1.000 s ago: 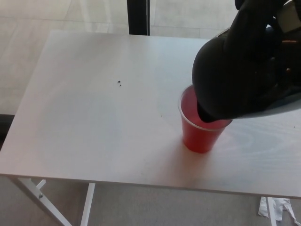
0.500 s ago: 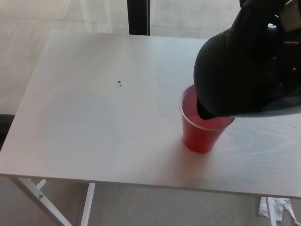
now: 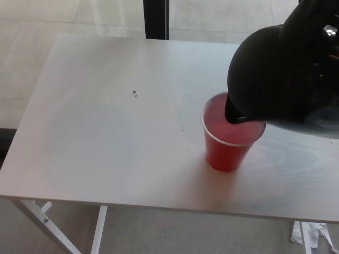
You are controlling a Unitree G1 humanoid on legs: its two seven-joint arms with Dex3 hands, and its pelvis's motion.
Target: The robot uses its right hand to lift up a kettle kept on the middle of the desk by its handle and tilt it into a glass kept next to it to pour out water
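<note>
My right hand is up at the top right corner, dark against the black kettle, and I cannot tell how its fingers sit on the handle. The kettle hangs tilted in the air, its spout low over the far rim of the red plastic cup. The cup stands upright on the white desk, right of centre. A small dark speck lies well apart to the left.

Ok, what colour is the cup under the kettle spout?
Red: the cup is red inside and out, clear in the head view, below the black kettle.
</note>
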